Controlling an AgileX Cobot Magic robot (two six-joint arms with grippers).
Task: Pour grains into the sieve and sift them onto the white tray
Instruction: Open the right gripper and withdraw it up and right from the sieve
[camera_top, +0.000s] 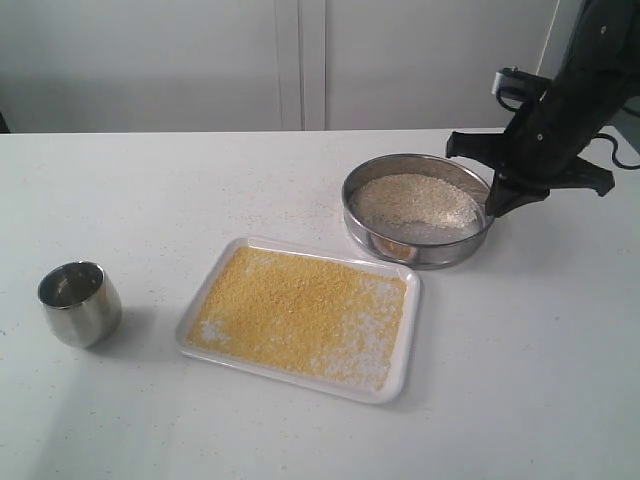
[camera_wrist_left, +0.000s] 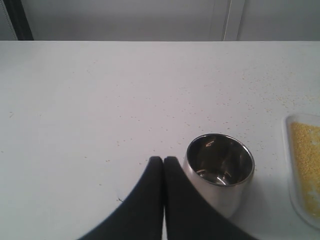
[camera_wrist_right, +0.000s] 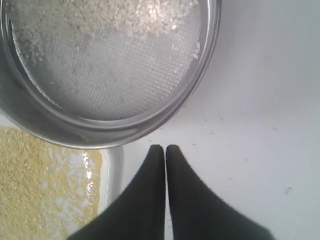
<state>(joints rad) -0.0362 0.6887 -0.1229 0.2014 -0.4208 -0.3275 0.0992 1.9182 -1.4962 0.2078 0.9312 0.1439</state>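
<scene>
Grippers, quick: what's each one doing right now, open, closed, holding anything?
Left gripper: closed, empty, beside the steel cup.
Right gripper: closed, empty, just outside the sieve.

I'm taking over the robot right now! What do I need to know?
The left gripper is shut on nothing, beside the steel cup, which looks empty.
The right gripper is shut on nothing, just outside the sieve.
The sieve stands at the far right corner of the white tray and holds only coarse pale grains.
The yellow meal lies spread over the tray.
Done: pouring and sifting look finished.
Left: probably nothing, apart from stray specks on the table.
</scene>
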